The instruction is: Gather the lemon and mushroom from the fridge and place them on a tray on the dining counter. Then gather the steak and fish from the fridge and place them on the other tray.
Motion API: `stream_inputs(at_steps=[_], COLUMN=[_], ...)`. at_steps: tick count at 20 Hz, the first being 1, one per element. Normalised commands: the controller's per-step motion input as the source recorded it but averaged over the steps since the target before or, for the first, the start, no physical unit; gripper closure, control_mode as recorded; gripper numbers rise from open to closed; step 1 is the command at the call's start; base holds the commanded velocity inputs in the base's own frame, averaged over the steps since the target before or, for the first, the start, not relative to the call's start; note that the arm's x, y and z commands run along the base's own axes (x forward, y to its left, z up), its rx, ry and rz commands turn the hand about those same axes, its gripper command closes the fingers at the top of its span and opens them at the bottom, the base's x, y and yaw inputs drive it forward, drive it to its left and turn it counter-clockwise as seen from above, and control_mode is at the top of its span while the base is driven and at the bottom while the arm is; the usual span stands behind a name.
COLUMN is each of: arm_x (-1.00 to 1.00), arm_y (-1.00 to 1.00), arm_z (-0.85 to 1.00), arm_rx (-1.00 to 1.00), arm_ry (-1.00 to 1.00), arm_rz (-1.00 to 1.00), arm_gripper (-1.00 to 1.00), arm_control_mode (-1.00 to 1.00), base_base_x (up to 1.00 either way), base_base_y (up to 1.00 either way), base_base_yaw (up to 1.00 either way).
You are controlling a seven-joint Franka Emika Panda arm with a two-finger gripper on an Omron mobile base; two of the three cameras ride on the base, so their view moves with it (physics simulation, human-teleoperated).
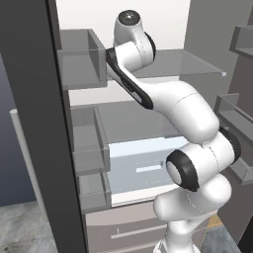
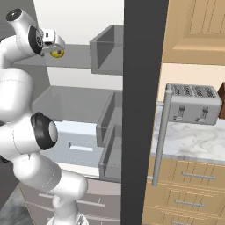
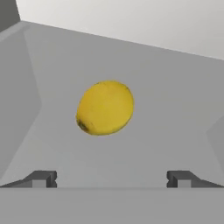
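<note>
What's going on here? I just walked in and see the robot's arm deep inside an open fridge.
The white arm is reaching into the open fridge toward the lemon, which lies on an upper grey shelf. The hand is open, its fingertips spread wide on either side of the lemon's line, and it has not touched the fruit yet. Nothing is held. A silver toaster stands on the marble counter to the right of the fridge.

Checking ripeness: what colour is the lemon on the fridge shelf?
Yellow, with a small dark tip at one end; the lemon shows best in the hand view.
</note>
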Motion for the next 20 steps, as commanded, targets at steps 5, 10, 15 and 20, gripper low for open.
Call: stream_inputs(at_steps=[5, 10, 15, 20], arm_x=[0.31, 0.29, 0.32, 0.31], arm_y=[0.1, 0.0, 0.0, 0.0], arm_z=[-0.05, -0.1, -0.11, -0.11], arm_rx=[0.0, 0.0, 0.0, 0.0], arm_ry=[0.02, 0.01, 0.0, 0.0], arm_rz=[-0.03, -0.02, -0.01, -0.01], arm_gripper=[-1.0, -1.0, -1.0, -1.0], arm_control_mode=[-1.0, -1.0, -1.0, -1.0], base_base_x=[0.0, 0.0, 0.0, 0.0], base_base_y=[0.0, 0.0, 0.0, 0.0], base_base_yaw=[0.0, 0.0, 0.0, 0.0])
